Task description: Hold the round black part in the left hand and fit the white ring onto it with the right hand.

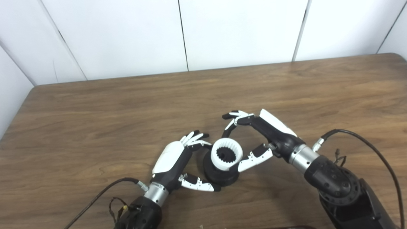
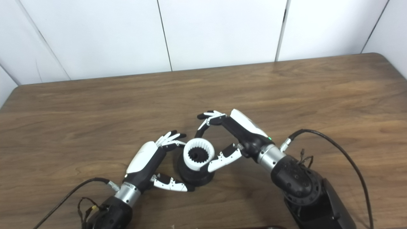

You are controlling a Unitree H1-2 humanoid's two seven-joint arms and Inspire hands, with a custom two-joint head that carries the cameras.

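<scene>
The table (image 1: 286, 95), a broad brown wood-grain slab with a rounded far corner and a smooth matte face, carried the work near its front edge. The right hand (image 1: 264, 136), black-bodied with glossy white shells, had thumb and fingers curled around the white ring (image 1: 226, 155), apparently pinching it. The left hand (image 1: 178, 162) cupped the round black part (image 1: 219, 175) from the side, thumb low along its base, fingers near its far rim; firm contact could not be confirmed. The black part was a squat, matte disc standing on the table. The ring, a short hard-looking collar with fine inner teeth, sat on top, seemingly not fully seated. To finish well, the ring should be kept level and concentric, teeth aligned, and pressed evenly downward while the left hand braced the base.
</scene>
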